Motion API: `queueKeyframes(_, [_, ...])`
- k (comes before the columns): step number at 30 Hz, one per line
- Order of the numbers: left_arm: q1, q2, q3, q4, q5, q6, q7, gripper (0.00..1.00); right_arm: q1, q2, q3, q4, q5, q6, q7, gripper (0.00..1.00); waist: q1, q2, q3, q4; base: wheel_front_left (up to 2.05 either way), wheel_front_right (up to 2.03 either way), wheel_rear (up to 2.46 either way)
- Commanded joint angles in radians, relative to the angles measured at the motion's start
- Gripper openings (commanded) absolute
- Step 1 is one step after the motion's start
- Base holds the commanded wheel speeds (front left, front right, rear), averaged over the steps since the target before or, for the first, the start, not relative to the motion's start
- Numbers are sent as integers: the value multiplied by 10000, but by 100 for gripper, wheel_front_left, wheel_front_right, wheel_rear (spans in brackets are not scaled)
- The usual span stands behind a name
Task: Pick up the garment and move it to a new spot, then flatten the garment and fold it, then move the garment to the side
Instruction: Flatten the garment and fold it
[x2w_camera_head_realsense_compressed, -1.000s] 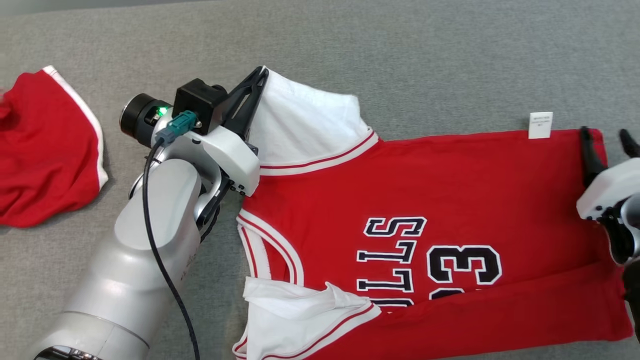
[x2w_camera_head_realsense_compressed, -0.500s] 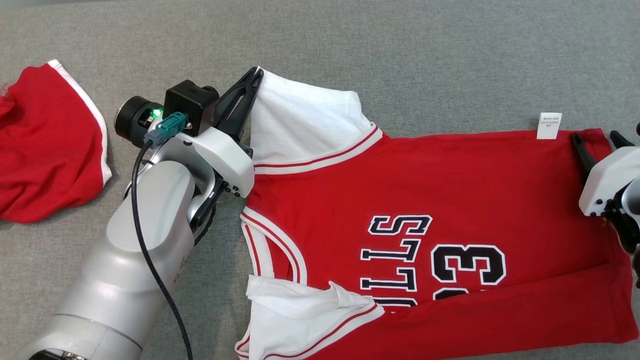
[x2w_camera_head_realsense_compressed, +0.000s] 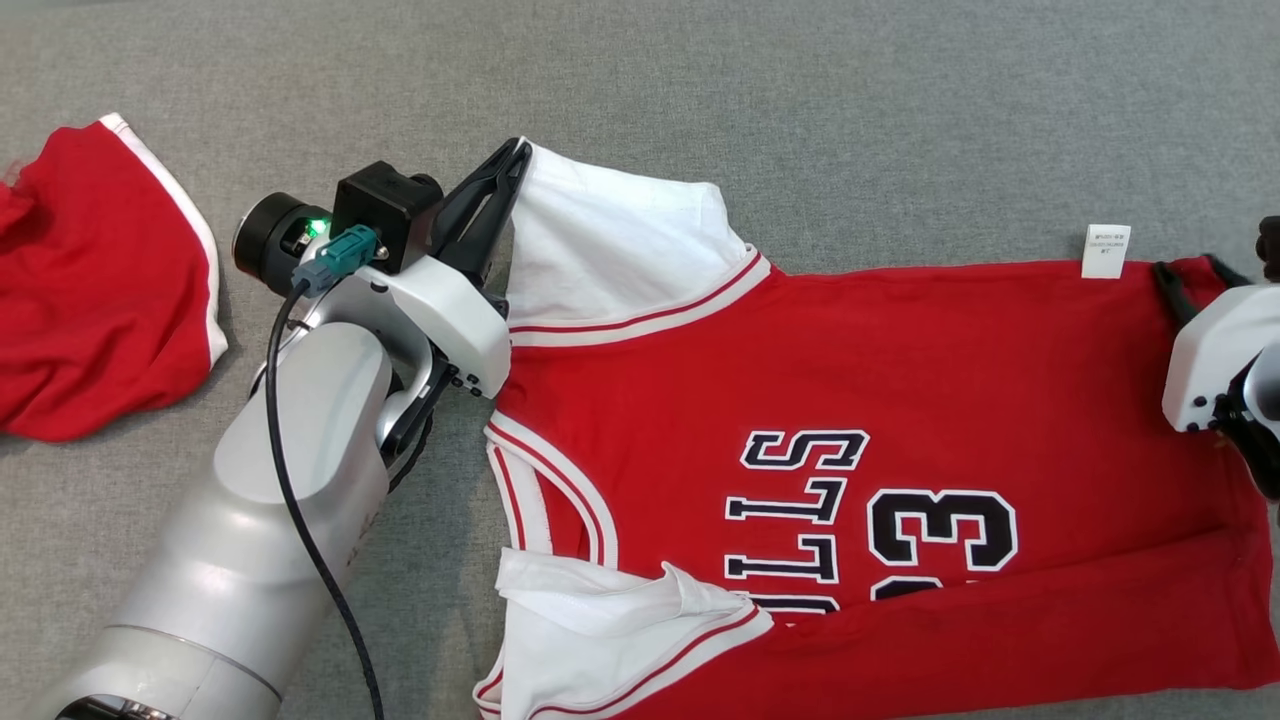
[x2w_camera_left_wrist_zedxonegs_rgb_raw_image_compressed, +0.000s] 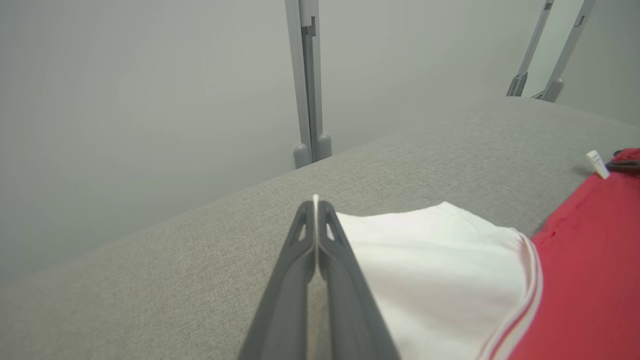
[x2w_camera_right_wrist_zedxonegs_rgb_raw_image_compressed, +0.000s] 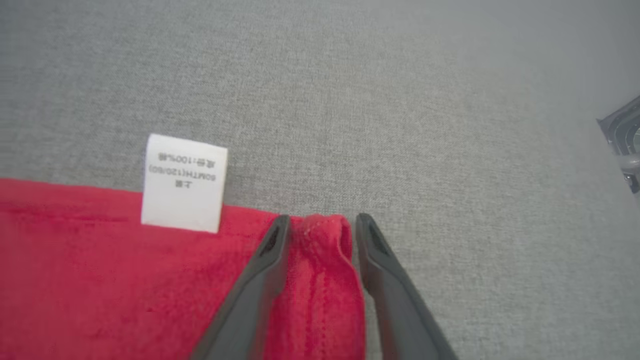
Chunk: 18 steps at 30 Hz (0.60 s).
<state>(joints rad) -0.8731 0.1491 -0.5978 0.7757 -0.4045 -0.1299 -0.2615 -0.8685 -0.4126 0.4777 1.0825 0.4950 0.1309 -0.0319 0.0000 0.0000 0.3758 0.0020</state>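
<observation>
Garment (x2w_camera_head_realsense_compressed: 900, 380): red jersey with white sleeves, spread face up on the grey worktop (x2w_camera_head_realsense_compressed: 800, 100), neck toward the robot's left, hem toward its right. The near long edge lies folded over the lower lettering, and the near sleeve (x2w_camera_head_realsense_compressed: 620, 620) is crumpled.

Left hand (x2w_camera_head_realsense_compressed: 520, 150): fingers pressed together at the outer corner of the far sleeve (x2w_camera_head_realsense_compressed: 610, 250). The wrist view shows only a thin white sliver between the tips, so the bite is very shallow.

Right hand (x2w_camera_right_wrist_zedxonegs_rgb_raw_image_compressed: 322, 222): fingers stand apart on either side of the far hem corner, just beside the care label (x2w_camera_right_wrist_zedxonegs_rgb_raw_image_compressed: 184, 182). A ridge of red cloth fills the gap. They are not clamping it yet.

A second red garment (x2w_camera_head_realsense_compressed: 90, 300) lies well apart at the left.

Judgement: set-up for lifting the far edge to make the next fold.

Risks:
- The sleeve corner could slip from the left fingertips under tension, because so little cloth is caught.
- The hem ridge could pop out if the right hand lifts before it is fully closed.
- An uneven lift would skew the fold line.
- The crumpled near sleeve could get trapped inside the fold and leave a lump.
</observation>
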Motion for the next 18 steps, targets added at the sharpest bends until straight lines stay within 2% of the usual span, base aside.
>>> queueKeyframes(1, [-124,110,-51,29,-18,-7,-44,0,-34,-182,341,69,-35,-3,-151,0,0,0,-25,6,0,0,0])
queueKeyframes(8, [57,167,-42,14,-131,-7,-44,0,135,-337,906,180,362,-3,-1235,0,0,0,-214,44,0,0,0])
queueKeyframes(13, [334,152,99,-274,-343,-7,-45,0,485,-305,825,-18,1036,-3,-2103,0,0,0,-464,105,0,0,0])
queueKeyframes(18, [666,247,170,-731,-549,-7,-45,0,925,-483,657,-539,1422,-3,-2345,0,0,0,-671,157,0,0,0])
